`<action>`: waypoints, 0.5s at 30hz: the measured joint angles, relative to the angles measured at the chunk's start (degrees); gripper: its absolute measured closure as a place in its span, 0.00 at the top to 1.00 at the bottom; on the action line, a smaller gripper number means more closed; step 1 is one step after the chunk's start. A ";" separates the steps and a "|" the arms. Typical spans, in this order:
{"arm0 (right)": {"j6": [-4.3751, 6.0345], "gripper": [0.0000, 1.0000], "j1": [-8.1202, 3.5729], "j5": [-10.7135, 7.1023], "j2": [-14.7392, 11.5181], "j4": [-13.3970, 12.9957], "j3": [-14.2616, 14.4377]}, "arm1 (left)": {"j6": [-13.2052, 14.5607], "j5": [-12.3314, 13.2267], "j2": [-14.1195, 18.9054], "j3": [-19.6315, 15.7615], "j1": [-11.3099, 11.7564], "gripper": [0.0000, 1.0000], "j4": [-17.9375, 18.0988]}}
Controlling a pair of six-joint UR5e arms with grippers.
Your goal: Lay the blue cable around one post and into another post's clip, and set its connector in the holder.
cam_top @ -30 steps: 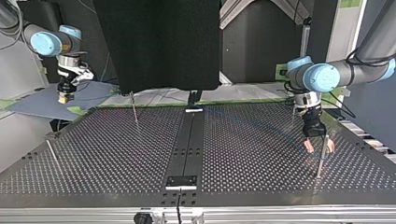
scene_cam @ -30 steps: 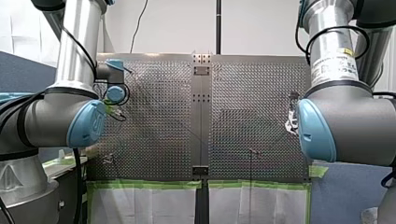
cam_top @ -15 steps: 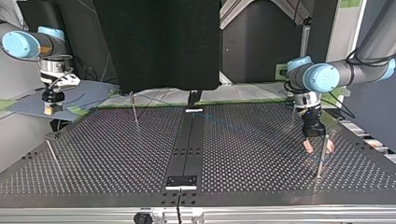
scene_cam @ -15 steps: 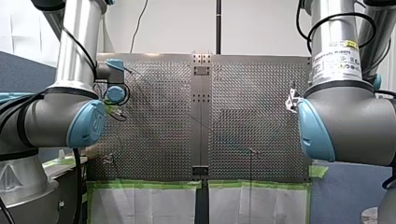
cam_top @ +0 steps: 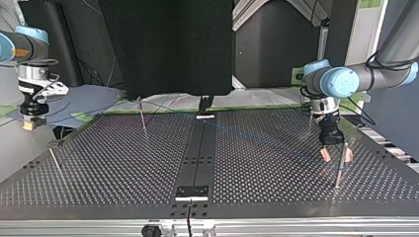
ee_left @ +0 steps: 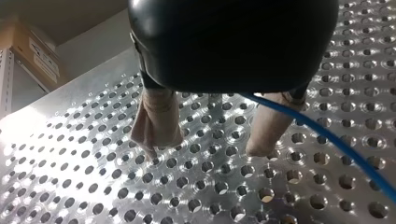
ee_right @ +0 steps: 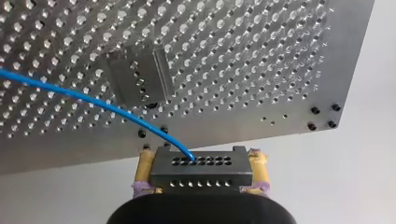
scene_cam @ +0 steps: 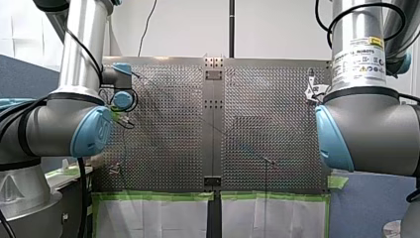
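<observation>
At the near right of the top view, our left gripper (cam_top: 337,157) hangs low over the perforated table (cam_top: 123,168), just beside a thin upright post (cam_top: 339,165). Its beige fingers (ee_left: 156,121) stand spread and grip nothing, and the blue cable (ee_left: 336,147) runs close past one of them. From there the cable stretches as a faint line across the table toward the view's far left. Whether it already bends round the post we cannot tell. Farthest off, our right gripper (cam_top: 30,124) hangs beyond the table's edge, its yellow pads (ee_right: 144,170) pinching the dark connector (ee_right: 201,173), with the cable plugged into the connector's face. Over the past second this gripper has swung outward to the top view's left, while our left gripper has stayed put. We judge that the slack is being drawn out so the line lies straight for routing. The connector is not yet seated: a metal bracket (ee_right: 135,84) on the table, possibly the holder, sits ahead of our right gripper and well apart from it, so the clip and holder steps both remain
</observation>
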 joint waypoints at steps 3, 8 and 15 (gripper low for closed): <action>-1.77 0.00 0.13 -0.02 1.23 1.59 -1.06 | -0.09 -0.01 -0.01 0.00 0.03 1.00 0.00; -4.60 0.00 0.29 -0.29 3.30 4.29 -2.15 | 0.02 -0.11 0.00 0.00 0.02 1.00 0.00; -8.82 0.00 0.62 -1.45 3.75 6.43 -2.77 | 0.20 -0.12 0.00 0.00 0.04 1.00 0.00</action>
